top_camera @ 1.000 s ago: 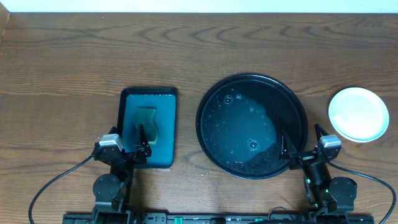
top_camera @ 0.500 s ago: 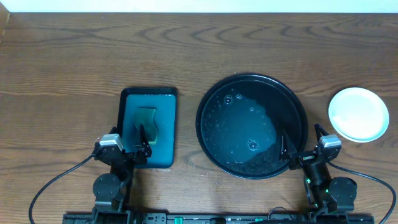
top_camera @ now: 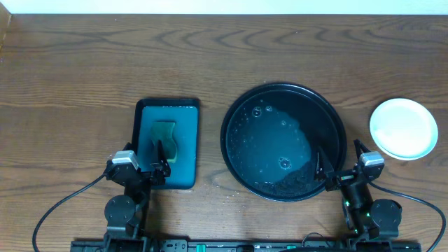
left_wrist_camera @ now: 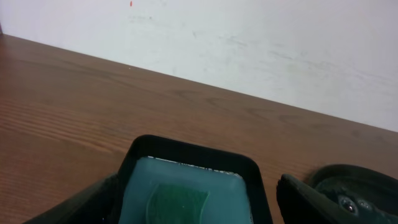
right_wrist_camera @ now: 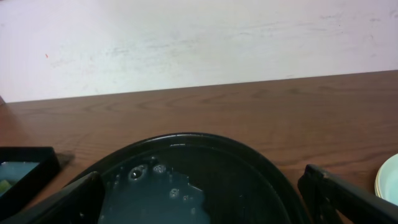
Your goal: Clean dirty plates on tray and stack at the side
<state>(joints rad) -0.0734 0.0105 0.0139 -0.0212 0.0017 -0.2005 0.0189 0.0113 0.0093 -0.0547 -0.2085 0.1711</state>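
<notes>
The large round black tray point(top_camera: 336, 115) sits right of centre with a pool of bluish soapy water in it and no plates on it; it also shows in the right wrist view point(right_wrist_camera: 261, 168). A stack of pale plates point(top_camera: 404, 128) stands on the table right of the tray, and its edge shows in the right wrist view point(right_wrist_camera: 388, 180). My left gripper point(top_camera: 158, 157) is open and empty over the near end of the teal tray. My right gripper point(top_camera: 339, 162) is open and empty at the black tray's near right rim.
A teal rectangular tray point(top_camera: 185, 112) with a dark rim holds a green sponge point(top_camera: 165, 138) left of the black tray; both show in the left wrist view, the tray point(left_wrist_camera: 249, 171) and the sponge point(left_wrist_camera: 177, 200). A white wall runs along the table's far edge.
</notes>
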